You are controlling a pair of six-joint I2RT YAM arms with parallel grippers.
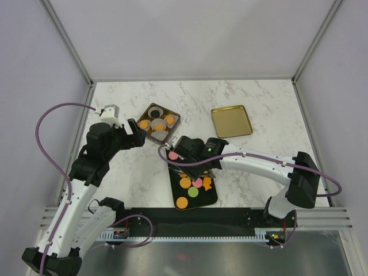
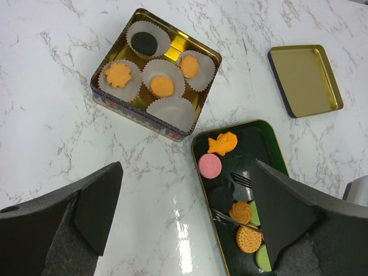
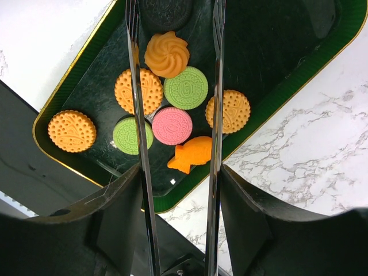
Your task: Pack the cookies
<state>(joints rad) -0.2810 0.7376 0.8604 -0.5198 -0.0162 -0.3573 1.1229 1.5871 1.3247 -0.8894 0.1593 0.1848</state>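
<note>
The cookies lie in a dark green tray (image 3: pixel 287 75): an orange swirl (image 3: pixel 167 53), two green rounds (image 3: pixel 186 87), a pink round (image 3: pixel 172 125), an orange fish (image 3: pixel 192 153) and several orange rounds. My right gripper (image 3: pixel 179 171) (image 1: pixel 192 164) hovers over them, holding metal tongs (image 3: pixel 140 144) whose two arms stand apart around the swirl, touching no cookie. A gold tin (image 2: pixel 202 50) holds white paper cups, three with orange cookies (image 2: pixel 162 86) and one with a dark cookie (image 2: pixel 145 43). My left gripper (image 2: pixel 187 218) (image 1: pixel 133 133) hangs open and empty over bare marble beside the tin.
The tin's gold lid (image 1: pixel 232 121) (image 2: pixel 305 77) lies upside down at the back right. One paper cup (image 2: pixel 172 112) in the tin is empty. The tray's near end reaches the black rail (image 1: pixel 230 215) at the table's front edge.
</note>
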